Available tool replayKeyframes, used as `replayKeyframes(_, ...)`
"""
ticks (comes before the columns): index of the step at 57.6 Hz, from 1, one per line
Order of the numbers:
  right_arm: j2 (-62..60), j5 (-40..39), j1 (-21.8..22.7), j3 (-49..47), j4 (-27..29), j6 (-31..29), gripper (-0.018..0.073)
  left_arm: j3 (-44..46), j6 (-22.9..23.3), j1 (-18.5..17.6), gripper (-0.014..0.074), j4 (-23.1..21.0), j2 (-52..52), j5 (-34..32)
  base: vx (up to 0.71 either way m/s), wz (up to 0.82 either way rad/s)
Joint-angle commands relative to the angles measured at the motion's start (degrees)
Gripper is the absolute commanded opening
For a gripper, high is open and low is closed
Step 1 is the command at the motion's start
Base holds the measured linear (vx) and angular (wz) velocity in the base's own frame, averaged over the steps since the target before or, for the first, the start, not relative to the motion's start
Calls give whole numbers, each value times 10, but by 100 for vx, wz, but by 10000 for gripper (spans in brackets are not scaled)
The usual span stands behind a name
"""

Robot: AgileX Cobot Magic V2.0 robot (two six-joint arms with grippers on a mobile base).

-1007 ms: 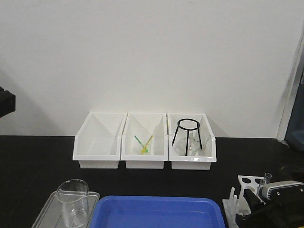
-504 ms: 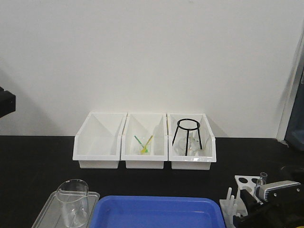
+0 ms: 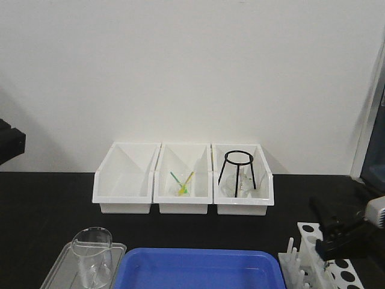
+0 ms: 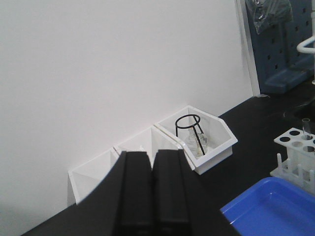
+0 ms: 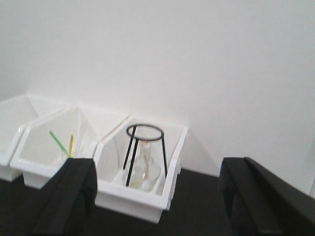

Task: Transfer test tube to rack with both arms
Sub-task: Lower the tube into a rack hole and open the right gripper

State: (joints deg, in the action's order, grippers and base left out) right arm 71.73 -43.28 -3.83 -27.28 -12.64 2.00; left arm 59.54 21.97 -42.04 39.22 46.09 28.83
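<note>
- The surface is a matt black table (image 3: 48, 205) running the full width. Behind it you have a plain white wall (image 3: 192, 60). In the left wrist view a blue pegboard (image 4: 280, 44) stands at 2 o'clock, past the table's end.
- Left gripper (image 4: 151, 196): one. Its two flat black fingers (image 4: 135, 191) lie pressed together with nothing between them, raised above the table.
- At 7 o'clock in the front view you have one clear tray (image 3: 60, 265), shallow with rounded corners. One wide glass beaker (image 3: 92, 253) stands upright on it.
- At the centre, three white plastic bins (image 3: 182, 208) sit side by side against the wall, with sloped fronts and glossy walls.
- The middle bin holds two thin sticks (image 3: 182, 182), one green and one yellow, and they cross.
- The right bin holds one black wire tripod (image 3: 239, 168) with a ring top, and one glass flask (image 5: 142, 172) stands under it.
- At 6 o'clock there is one blue tray (image 3: 198, 253), smooth plastic with a rounded rim.
- At 5 o'clock there is one white rack (image 3: 307, 241). It has round holes in the top plate and upright pegs on its left side.
- Tube (image 4: 306, 127): one, thin clear glass. It stands upright in a far corner hole of the rack, seen from the left wrist. You cannot make it out in the front view.
- Right gripper (image 5: 157, 167): one. Its jaws are spread wide and hold nothing. Its black arm (image 3: 343, 235) hangs over the rack at 4 o'clock.
</note>
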Motion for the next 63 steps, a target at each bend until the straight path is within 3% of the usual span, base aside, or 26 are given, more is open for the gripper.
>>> replayKeyframes(1, -104, 35, 3, -12, -2, 18, 499, 13, 18, 1, -7, 14, -2, -29, 0, 0)
replayKeyframes(6, -199, 163, 3, -12, -2, 29, 349, 13, 38, 1, -7, 13, -2, -15, 0, 0)
replayKeyframes(14, -337, 394, 3, -12, -1, 51, -15, 2, 44, 0, -7, -20, -5, 27, 0, 0)
replayKeyframes(18, -400, 475, 3, -12, 0, 52, -13, -27, 44, 0, -7, -42, -15, 21, 0, 0)
replayKeyframes(24, -473, 524, 3, -12, 0, 51, -12, -90, 54, 0, -7, -72, -36, -18, 0, 0)
replayKeyframes(35, -533, 528, 3, -12, 0, 51, -11, -158, 64, 0, -7, -111, -55, -82, 0, 0)
replayKeyframes(40, -541, 528, 3, -12, 0, 51, -11, -159, 64, 0, -7, -127, -56, -70, 0, 0)
replayKeyframes(63, -542, 528, 3, -12, 0, 51, -11, -159, 64, 0, -7, -126, -56, -64, 0, 0)
